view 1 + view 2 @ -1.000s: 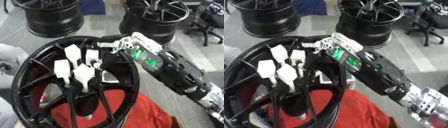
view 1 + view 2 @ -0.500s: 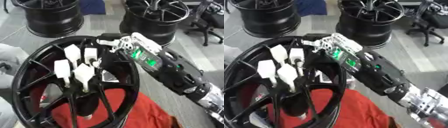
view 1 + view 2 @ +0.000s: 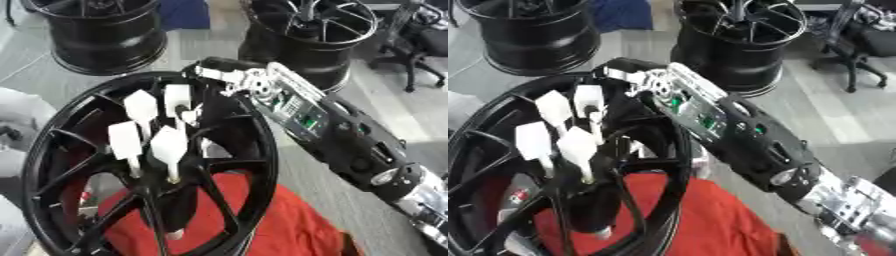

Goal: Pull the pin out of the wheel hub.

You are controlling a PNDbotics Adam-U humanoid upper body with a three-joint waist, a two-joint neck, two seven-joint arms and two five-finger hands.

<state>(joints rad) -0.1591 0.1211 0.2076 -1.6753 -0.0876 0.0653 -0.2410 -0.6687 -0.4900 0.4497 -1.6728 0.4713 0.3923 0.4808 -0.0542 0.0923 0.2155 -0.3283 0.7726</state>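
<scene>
The right hand (image 3: 229, 80) is reached over the hub (image 3: 166, 165) rim toward the white pins (image 3: 168, 146), its fingers' state hidden, presumably for a pull

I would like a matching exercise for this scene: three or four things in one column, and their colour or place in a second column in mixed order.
Things:
1. wheel hub
2. pins
3. cloth
4. right hand

Descriptions:
A. red, lying under the wheel
B. white, standing up from the wheel's centre
C. black, with spokes, nearest the camera
D. at the wheel's upper rim, reaching in from the right

Pairs: 1-C, 2-B, 3-A, 4-D
</scene>
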